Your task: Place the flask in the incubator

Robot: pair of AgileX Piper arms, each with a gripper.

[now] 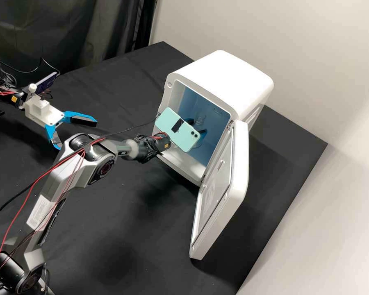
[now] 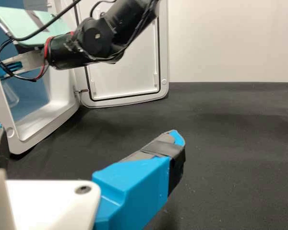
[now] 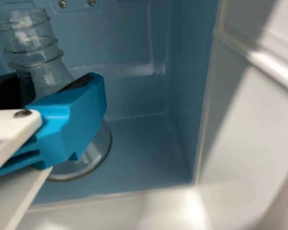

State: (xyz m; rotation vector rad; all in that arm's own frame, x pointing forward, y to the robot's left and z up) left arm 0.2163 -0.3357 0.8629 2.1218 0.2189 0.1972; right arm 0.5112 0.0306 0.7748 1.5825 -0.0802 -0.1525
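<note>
The left tool (image 2: 84, 136) hangs over the black desk (image 2: 230, 143), its blue finger (image 2: 144, 167) banded with black tape near the tip. Farther off stands the white incubator (image 2: 33, 129), door (image 2: 125, 62) open. The other arm's dark wrist (image 2: 91, 40), bearing a mint-green phone (image 2: 24, 24) and red wires (image 2: 45, 57), sits at its mouth. A faint glass flask (image 2: 7, 96) shows inside.

The incubator (image 1: 233, 78) stands at the far right of the worktop (image 1: 131, 213), its door (image 1: 223, 192) swung open to the right of the opening. Inside, the flask (image 3: 43, 62) is at the chamber floor, gripped in my right pincer (image 3: 53, 88). My left pincer (image 1: 71, 129) hangs spread above the worktop, well left of the incubator.
</note>
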